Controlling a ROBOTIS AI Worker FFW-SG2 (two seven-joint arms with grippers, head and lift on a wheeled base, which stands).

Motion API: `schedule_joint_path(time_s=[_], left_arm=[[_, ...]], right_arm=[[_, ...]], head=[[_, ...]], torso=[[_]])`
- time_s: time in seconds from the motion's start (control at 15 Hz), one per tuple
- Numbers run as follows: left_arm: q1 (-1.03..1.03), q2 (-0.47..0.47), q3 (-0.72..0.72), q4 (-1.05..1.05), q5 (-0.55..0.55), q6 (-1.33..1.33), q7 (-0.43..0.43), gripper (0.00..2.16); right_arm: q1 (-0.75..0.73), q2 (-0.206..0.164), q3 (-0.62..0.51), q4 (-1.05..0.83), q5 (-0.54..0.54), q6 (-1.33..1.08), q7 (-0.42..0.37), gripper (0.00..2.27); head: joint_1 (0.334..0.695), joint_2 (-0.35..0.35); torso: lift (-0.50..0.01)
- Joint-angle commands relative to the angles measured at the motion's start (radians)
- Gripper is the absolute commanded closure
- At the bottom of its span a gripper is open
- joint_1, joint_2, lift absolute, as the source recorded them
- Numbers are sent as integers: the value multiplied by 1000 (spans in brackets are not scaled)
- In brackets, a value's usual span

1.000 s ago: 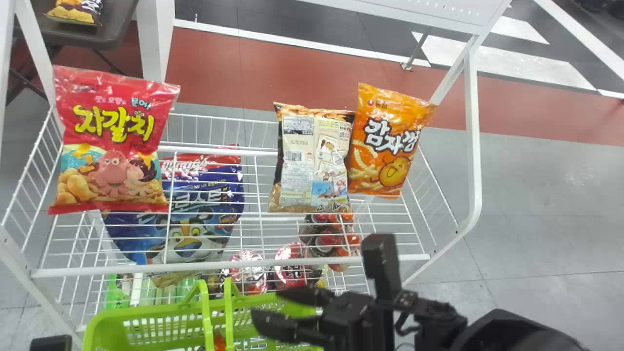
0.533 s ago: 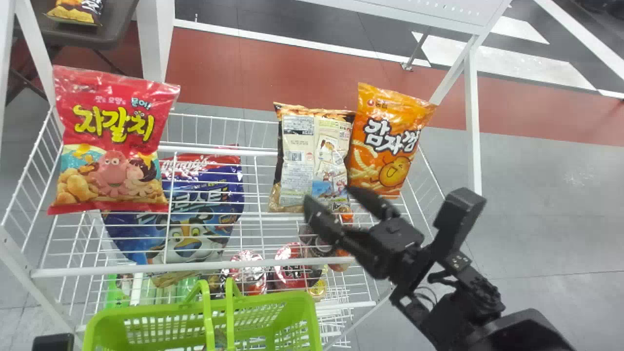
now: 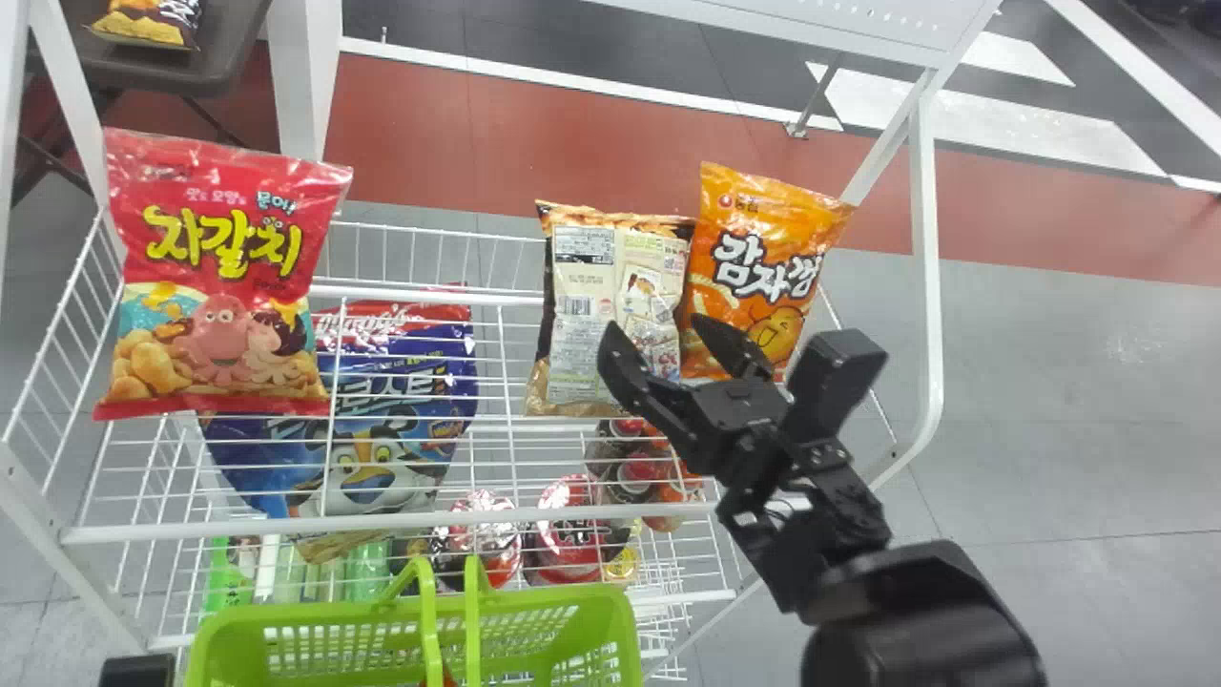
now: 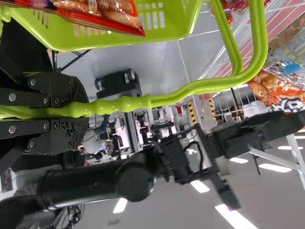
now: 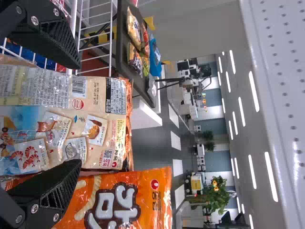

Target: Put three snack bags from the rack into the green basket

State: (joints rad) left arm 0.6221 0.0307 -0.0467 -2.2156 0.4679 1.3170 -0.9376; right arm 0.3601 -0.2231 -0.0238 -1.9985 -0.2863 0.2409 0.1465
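My right gripper (image 3: 668,348) stands open in front of the beige bag (image 3: 615,305), near the orange bag (image 3: 763,277). In the right wrist view the fingers of the right gripper (image 5: 66,117) are apart, with the beige bag (image 5: 62,114) between and beyond them; the orange bag (image 5: 124,200) is beside it. A red bag (image 3: 219,277) stands at the rack's left. The green basket (image 3: 334,634) is at the bottom; in the left wrist view the left gripper (image 4: 78,109) is shut on the basket's handles (image 4: 167,98), and a red-edged bag (image 4: 105,12) lies in the basket (image 4: 186,19).
The white wire rack (image 3: 458,520) has a lower level with a blue bag (image 3: 372,420), red-lidded cups (image 3: 572,534) and green bottles (image 3: 229,572). A dark table (image 3: 219,57) with a snack bag stands behind at the left. White posts frame the rack.
The right gripper has risen from over the basket to the front of the beige and orange bags, swinging right and then back left. The basket has shifted slightly right and down.
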Motion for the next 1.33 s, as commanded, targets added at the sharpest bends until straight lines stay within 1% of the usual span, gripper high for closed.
schedule_joint_path(time_s=[0.0,0.07,0.2,0.33,0.4,0.47,0.53,0.6,0.67,0.73,0.87,1.07,1.13,1.27], left_arm=[[-2,0,-9,1,-6,2,0,2071],[-2,0,-7,-1,-6,2,0,2071],[-2,0,-2,-1,-5,2,-1,2074],[-2,0,-4,-1,-5,2,-1,2071],[-2,-2,-7,1,-6,2,0,2071],[-5,-2,-13,1,-9,2,3,2071],[-9,-2,-16,1,-9,2,10,2071],[-9,-2,-18,1,-9,2,11,2071],[-9,0,-18,1,-9,2,11,2074],[-9,0,-16,1,-9,2,13,2071],[-9,0,-16,1,-11,2,14,2071],[-10,0,-16,1,-9,2,14,2071],[-13,0,-16,1,-9,2,16,2071],[-19,0,-16,2,-12,2,22,2074]], right_arm=[[-64,5,56,56,58,22,-35,124],[-81,7,73,73,81,44,-61,124],[-102,8,81,106,85,90,-90,154],[-121,8,79,126,87,136,-91,255],[-125,7,76,126,85,157,-82,448],[-125,7,73,121,75,170,-51,869],[-122,5,68,106,64,194,-30,1450],[-115,5,67,84,61,194,-12,1818],[-104,5,67,58,62,194,1,1980],[-96,2,65,37,62,194,18,1986],[-73,-4,61,-32,55,237,25,2017],[-13,-33,33,-178,38,344,25,2017],[8,-45,8,-221,12,378,25,2017],[56,-70,-84,-324,-97,498,47,2017]], head=[[695,-350],[695,-350],[695,-350],[695,-350],[695,-350],[695,-350],[695,-350],[695,-350],[695,-350],[695,-350],[695,-350],[695,-350],[695,-350],[695,-350]], torso=[[0],[0],[0],[0],[0],[0],[0],[0],[0],[0],[0],[0],[0],[0]])
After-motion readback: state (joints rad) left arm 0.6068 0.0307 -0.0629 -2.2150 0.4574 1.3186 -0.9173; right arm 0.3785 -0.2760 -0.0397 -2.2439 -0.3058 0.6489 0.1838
